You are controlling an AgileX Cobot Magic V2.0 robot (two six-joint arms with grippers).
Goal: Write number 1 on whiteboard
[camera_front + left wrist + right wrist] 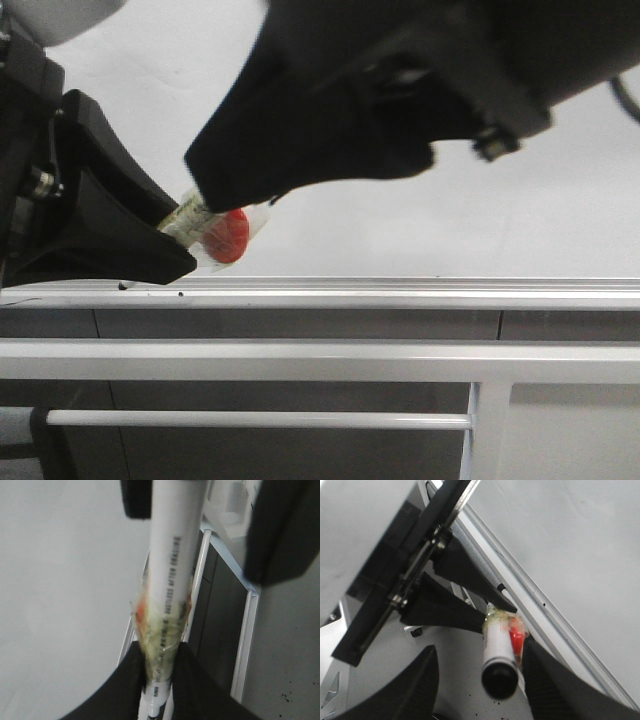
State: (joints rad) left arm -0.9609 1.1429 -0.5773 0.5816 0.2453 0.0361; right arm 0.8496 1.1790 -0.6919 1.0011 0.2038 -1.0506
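Looking at the front view: left gripper [170,240] low at left, fingers pinching a marker [205,225] wrapped in yellowish tape with a red patch [228,235]. Right gripper [235,190] comes in from upper right, blurred, its dark tip just over the marker's upper end; contact can't be told from here. Whiteboard [450,220] fills the background, silver rail [400,292] along its lower edge, white bars [300,360] below. No stroke visible on the board.

Left wrist view: left gripper [159,680] jaws pressed on the taped section of the marker [172,555], white barrel with printed text running up toward the camera. Right fingers [280,530] dark and blurred on either side of the barrel's near end, a gap showing on at least one side. Whiteboard [60,580] beside the marker, blank.

Right wrist view: right gripper [480,685] jaws spread, fingers flanking the marker [497,655], black end cap facing the camera, not clamped. Left gripper [470,605] holds the marker at the tape, just beside the rail [550,615]. Whiteboard [570,545] blank.
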